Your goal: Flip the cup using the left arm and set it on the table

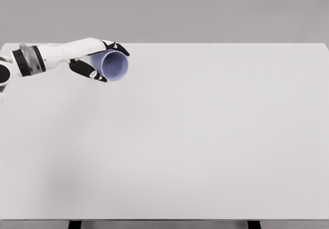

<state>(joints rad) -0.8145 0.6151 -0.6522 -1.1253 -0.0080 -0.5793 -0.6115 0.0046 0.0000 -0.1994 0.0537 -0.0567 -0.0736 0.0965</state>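
One pale lavender plastic cup [113, 65] is held tilted above the far left of the white table [205, 136], mouth facing us, clasped by the left hand [97, 62] from behind, ready for turning upright.

A wide white table [205, 146] fills most of the head view, its far edge running straight across the upper part and its near edge along the bottom. Two dark legs [75, 224] show just under the near edge, one toward each side. Its top is plain and matte.
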